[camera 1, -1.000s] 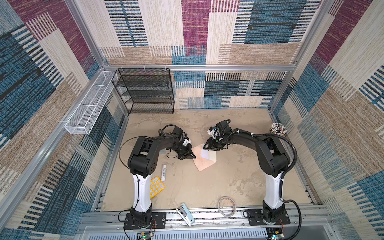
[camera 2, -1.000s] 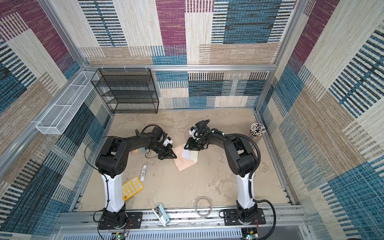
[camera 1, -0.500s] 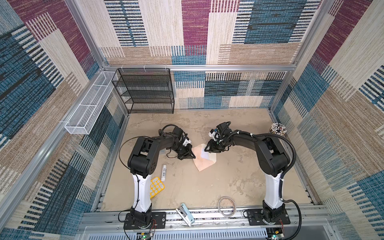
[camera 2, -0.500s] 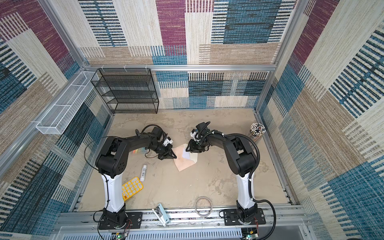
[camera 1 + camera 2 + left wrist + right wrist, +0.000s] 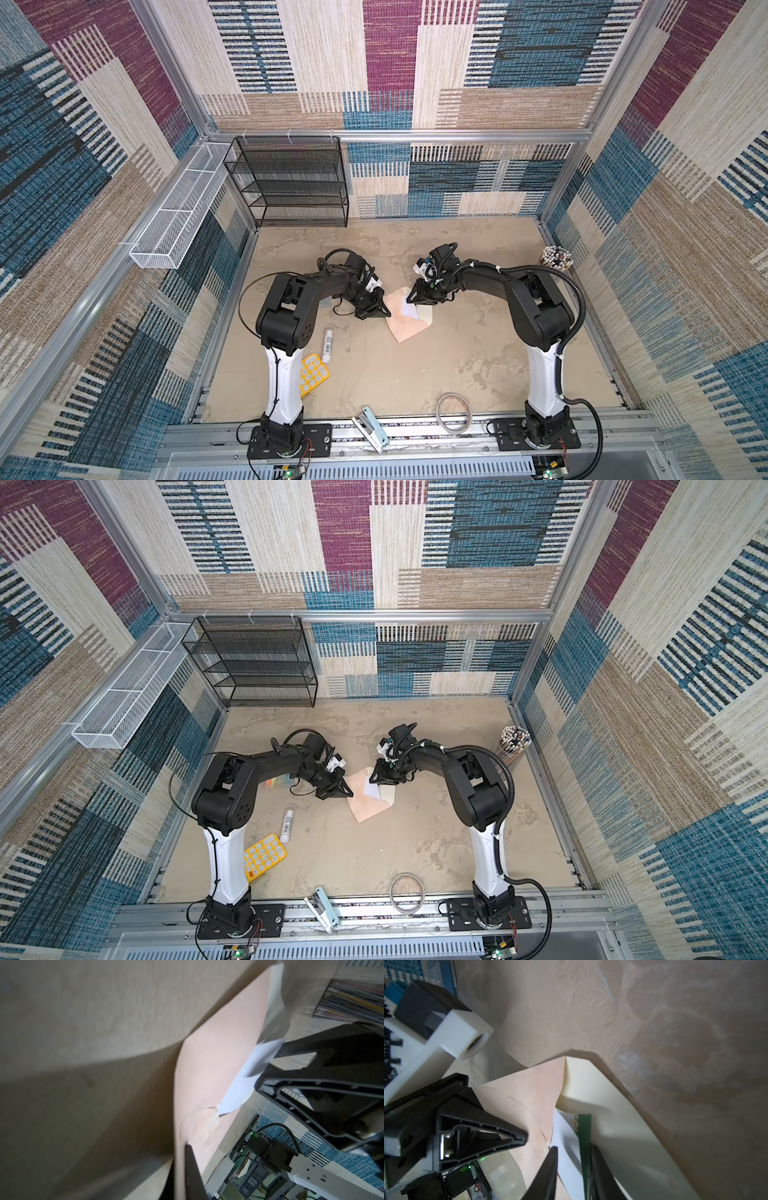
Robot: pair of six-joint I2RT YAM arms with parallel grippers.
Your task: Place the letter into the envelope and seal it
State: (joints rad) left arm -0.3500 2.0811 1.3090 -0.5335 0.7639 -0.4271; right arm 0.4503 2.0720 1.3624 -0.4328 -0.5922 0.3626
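Observation:
The peach-pink envelope (image 5: pixel 409 326) (image 5: pixel 371 808) lies mid-table with its cream flap (image 5: pixel 604 1118) folded open. My left gripper (image 5: pixel 385 312) (image 5: pixel 180 1174) is shut on the envelope's (image 5: pixel 207 1064) left edge and lifts it a little. The letter (image 5: pixel 409 308) (image 5: pixel 566 1147), white with a dark green border, sticks partly out of the envelope's mouth. My right gripper (image 5: pixel 417 297) (image 5: pixel 574 1159) straddles the letter's outer end, its jaws narrowed but still apart. The green edge lies against one finger (image 5: pixel 600 1169). Most of the letter (image 5: pixel 249 1076) is hidden inside the pocket.
A glue stick (image 5: pixel 328 344) and a yellow calculator (image 5: pixel 312 373) lie by the left arm's base. A light blue stapler (image 5: pixel 371 428) and a tape ring (image 5: pixel 455 415) sit at the front edge. A pencil cup (image 5: pixel 557 257) stands far right, a black mesh shelf (image 5: pixel 297 183) at the back.
My right gripper's jaws have narrowed around the letter's end, and it has edged slightly toward the envelope. The left arm and the envelope have not visibly moved.

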